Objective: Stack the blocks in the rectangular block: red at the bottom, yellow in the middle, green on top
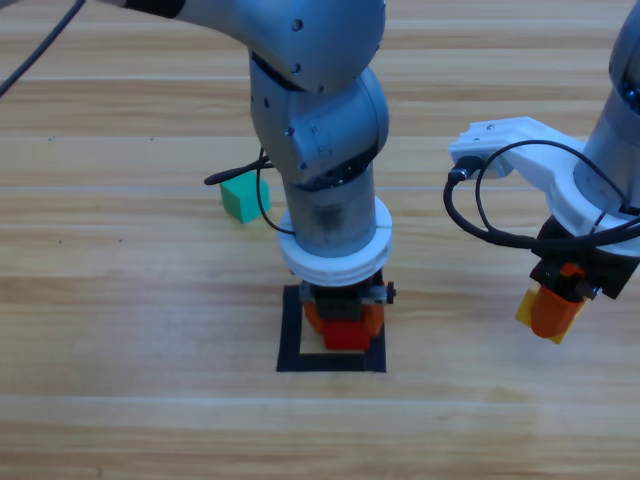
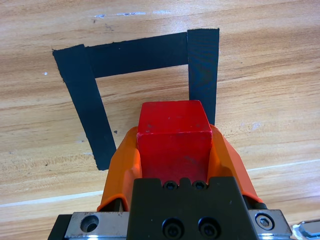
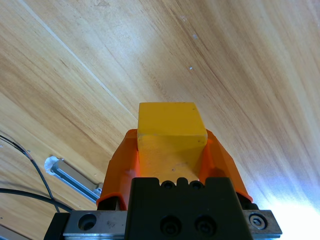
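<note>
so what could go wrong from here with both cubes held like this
The left gripper holds the red cube over the tape outline; released skewed, it may sit badly for stacking. The right gripper waits with the yellow cube; moving in early could hit the left arm. The green cube lies near that arm.

Left arm's wrist is covering top side of black tape outline (image 1: 290,340) in high view. Left gripper (image 1: 343,325) is hiding most of red cube (image 1: 345,337) there; whether cube is touching wood is not showing. Yellow cube (image 1: 526,306) is peeking out only as sliver beside right gripper (image 1: 555,312). Left wrist view is hiding outline's near side behind gripper body.
</note>
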Robot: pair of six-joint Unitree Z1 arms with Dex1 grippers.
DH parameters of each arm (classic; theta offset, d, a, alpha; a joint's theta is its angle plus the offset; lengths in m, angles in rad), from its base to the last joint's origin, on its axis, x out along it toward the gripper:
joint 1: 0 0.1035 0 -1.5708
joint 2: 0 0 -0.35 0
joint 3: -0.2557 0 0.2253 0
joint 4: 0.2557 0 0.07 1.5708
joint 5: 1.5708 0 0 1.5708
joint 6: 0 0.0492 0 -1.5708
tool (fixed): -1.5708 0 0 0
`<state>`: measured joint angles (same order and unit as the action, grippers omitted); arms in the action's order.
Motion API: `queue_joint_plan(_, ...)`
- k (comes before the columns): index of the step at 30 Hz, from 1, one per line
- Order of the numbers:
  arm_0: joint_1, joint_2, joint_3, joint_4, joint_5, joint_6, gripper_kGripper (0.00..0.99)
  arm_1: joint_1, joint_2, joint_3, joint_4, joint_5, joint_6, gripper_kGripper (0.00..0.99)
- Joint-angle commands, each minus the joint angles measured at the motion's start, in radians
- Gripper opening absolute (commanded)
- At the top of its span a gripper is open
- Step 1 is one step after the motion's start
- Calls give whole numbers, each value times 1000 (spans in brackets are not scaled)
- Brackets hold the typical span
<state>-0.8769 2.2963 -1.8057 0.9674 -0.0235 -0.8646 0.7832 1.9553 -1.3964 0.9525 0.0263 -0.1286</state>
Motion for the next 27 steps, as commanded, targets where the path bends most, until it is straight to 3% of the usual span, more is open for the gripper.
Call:
queue_joint_plan(1, -16, 31, 23, 4, 14, 9, 0, -30, 10, 23, -32, 1, 3, 0)
queue_joint_plan(25, -5, 17, 32, 7, 25, 33, 0, -30, 13, 25, -38, 12, -8, 0)
queue_joint_plan(26, -7, 18, 26, 7, 25, 33, 63, -30, 14, 25, -38, 14, -9, 0)
queue_joint_plan(27, -7, 18, 22, 7, 27, 30, 344, -30, 16, 25, -38, 14, -11, 0)
